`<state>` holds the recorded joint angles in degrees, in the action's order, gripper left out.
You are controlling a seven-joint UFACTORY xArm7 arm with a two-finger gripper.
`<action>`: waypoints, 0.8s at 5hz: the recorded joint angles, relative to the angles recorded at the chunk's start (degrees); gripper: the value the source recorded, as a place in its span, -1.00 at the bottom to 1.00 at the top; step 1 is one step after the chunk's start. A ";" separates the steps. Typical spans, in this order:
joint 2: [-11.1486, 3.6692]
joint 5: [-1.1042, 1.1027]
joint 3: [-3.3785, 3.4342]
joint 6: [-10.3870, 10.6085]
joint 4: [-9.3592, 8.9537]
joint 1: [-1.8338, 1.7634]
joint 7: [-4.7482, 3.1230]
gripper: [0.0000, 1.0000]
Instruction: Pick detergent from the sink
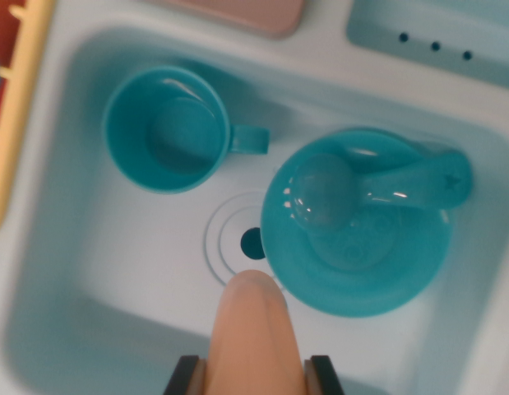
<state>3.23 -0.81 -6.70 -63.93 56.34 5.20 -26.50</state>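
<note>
In wrist view, at centre, a pale blue toy sink (90, 271) fills the frame w/ round drain (242, 241) in its floor; teal cup (166, 129) sits at 10 o'clock from drain, handle pointing to 3, and teal bowl (357, 222) at 3 o'clock holds a teal spoon (377, 185), while a yellow rack edge (16, 107) runs at 9 and a pink slab (246, 12) lies at 12. Detergent (252, 337), a peach bottle-like shape, is held up at 6 o'clock, its tip just below drain and touching bowl's rim in the picture. Gripper (254, 377) has dark fingers (185, 377) pressed on both its sides, closed around it.
</note>
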 joint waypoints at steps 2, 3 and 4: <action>0.86 -0.09 0.03 -2.77 1.92 -0.02 0.07 1.00; 0.86 -0.09 0.03 -2.77 1.92 -0.02 0.07 1.00; 1.69 -0.17 0.07 -5.48 3.79 -0.04 0.13 1.00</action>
<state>4.92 -0.98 -6.64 -69.41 60.13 5.16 -26.37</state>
